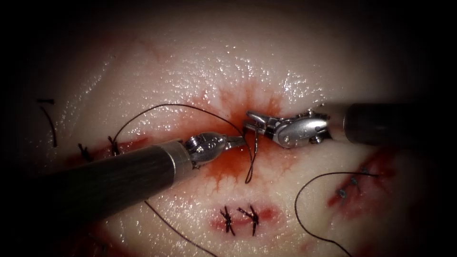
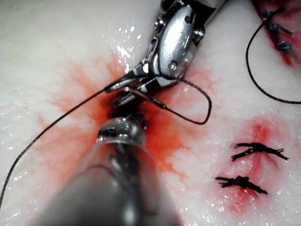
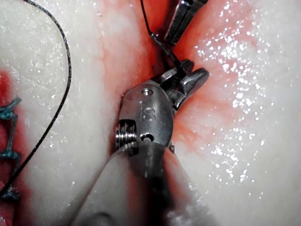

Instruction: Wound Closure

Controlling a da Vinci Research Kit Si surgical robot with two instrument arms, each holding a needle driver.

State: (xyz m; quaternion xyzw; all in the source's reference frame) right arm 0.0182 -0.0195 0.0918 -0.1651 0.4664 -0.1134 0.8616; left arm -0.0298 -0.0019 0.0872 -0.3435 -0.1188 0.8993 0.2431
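Observation:
The two tools meet tip to tip over the red, wet middle of the cut (image 1: 223, 164) in the tissue (image 1: 190, 71). The right tool (image 1: 252, 123) (image 2: 134, 84) (image 3: 186, 75) is open at the needle; a short dark length of the needle (image 2: 153, 100) juts from its jaws above the tissue. Thread (image 1: 176, 105) arcs in from the stitched left part of the cut and hangs in a narrow loop (image 1: 249, 171) below the jaws. The left tool (image 1: 238, 140) (image 2: 123, 100) (image 3: 176, 26) is shut, its tip just beside the thread and needle; I see nothing in it.
Two dark stitches (image 1: 240, 219) close a short cut nearer the front. Blue stitches (image 1: 352, 183) close another cut at the right, with a loose thread (image 1: 304, 209) curling beside it. Dark stitches (image 1: 113, 145) sit on the left stretch. A cut thread end (image 1: 49, 121) lies far left.

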